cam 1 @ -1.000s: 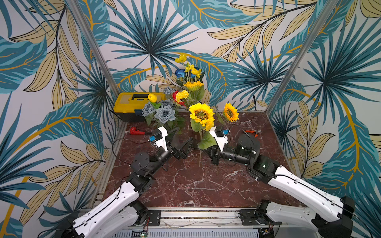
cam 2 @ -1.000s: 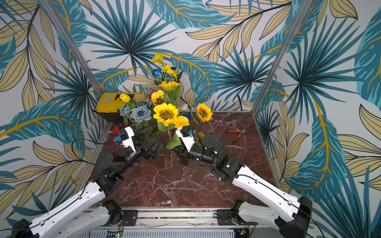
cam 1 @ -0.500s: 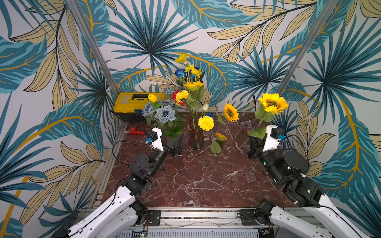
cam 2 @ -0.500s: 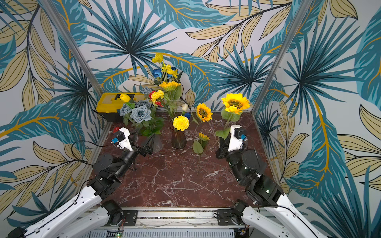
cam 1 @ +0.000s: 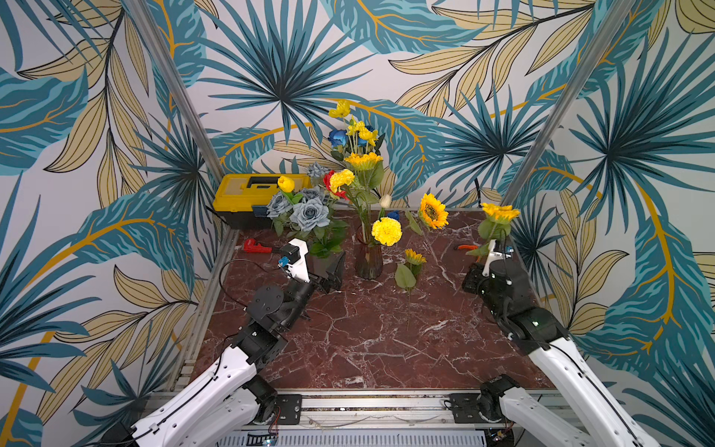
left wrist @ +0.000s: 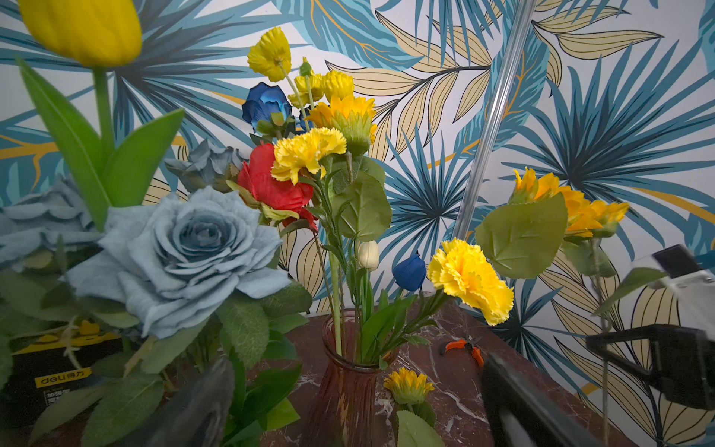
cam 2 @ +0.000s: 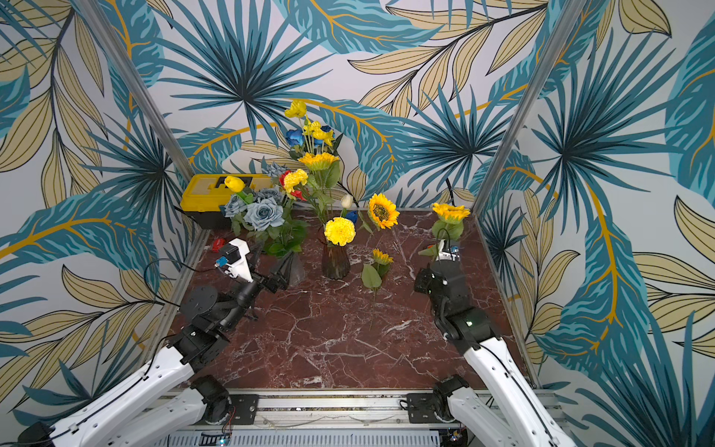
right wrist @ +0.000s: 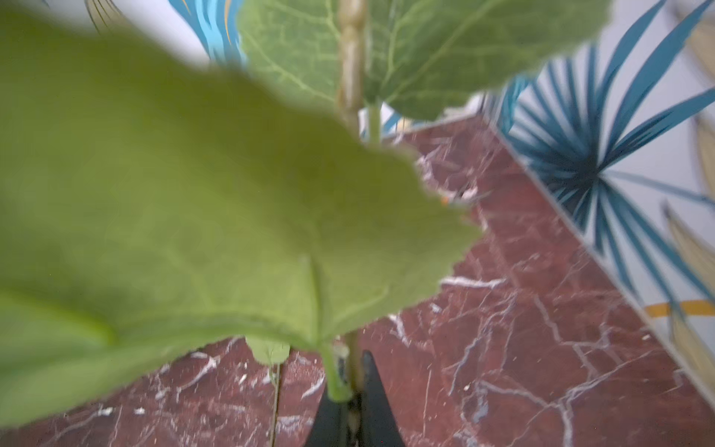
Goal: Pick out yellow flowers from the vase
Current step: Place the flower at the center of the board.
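My right gripper [right wrist: 353, 391] clamps a green-stemmed yellow artificial sunflower [cam 1: 499, 213], upright near the right wall [cam 1: 638, 232]; my left gripper [cam 1: 332, 271] gapes empty beside the brown glass vase [cam 1: 368, 261].

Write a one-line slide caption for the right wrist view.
Right gripper shut on a sunflower stem, its broad leaf filling the view above the marble table.

Left hand [cam 1: 332, 273] spread wide, held low; right hand [right wrist: 353, 391] pinched closed, pointing forward.
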`<state>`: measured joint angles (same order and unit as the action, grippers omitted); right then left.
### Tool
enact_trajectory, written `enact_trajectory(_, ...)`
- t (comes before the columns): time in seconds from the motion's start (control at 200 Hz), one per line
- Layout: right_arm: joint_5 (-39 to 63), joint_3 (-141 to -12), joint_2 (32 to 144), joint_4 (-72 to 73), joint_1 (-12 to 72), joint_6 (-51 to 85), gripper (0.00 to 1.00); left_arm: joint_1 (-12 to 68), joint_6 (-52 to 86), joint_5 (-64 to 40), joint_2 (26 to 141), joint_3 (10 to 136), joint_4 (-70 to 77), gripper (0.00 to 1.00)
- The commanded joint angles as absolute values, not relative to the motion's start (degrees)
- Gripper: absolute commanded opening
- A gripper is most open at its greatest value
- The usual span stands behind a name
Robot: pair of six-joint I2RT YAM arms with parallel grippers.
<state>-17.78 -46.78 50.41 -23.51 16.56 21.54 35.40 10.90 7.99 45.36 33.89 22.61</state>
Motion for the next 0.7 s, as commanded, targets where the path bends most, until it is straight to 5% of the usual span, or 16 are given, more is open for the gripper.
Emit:
enact_trajectory(0.0, -0.4, -44.7, 57.4, -19.9, 13.9, 25.9, 0.00, 35.0, 10.4, 7.2, 44.8, 35.3, 21.4, 0.99)
enact_trajectory(0.285, 17.0, -49.6, 81.3, -19.7, 13.6, 25.8, 0.00, 34.9, 10.1, 8.7, 45.0, 35.3, 20.6, 0.99)
enact_trajectory(0.696, 17.4, -51.8, 91.5, -21.4, 13.6, 26.7, 0.00, 34.9, 10.7, 6.8, 46.5, 36.4, 20.6, 0.99)
